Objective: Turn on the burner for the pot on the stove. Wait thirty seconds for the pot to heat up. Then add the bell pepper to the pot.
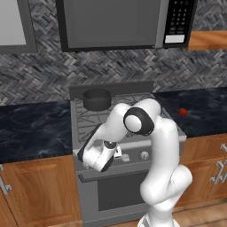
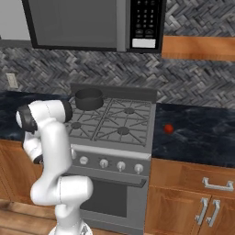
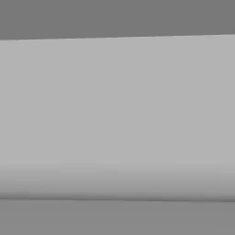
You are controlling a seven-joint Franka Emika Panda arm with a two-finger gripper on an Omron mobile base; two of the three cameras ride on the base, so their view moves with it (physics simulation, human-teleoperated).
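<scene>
Black marble counter [image 2: 202, 133] flanks steel stove [image 2: 114, 137].

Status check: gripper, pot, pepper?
Gripper open at the stove's knob panel. Pot on back-left burner. Bell pepper on right counter. Nothing blocking.

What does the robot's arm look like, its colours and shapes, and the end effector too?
The arm is glossy white, built of thick rounded tube segments with bulbous elbows. Dark, nearly black round caps and bands mark the joints, the largest a white disc ringed in black. The end effector has a white body with dark trim. No cables or markings are visible.
</scene>
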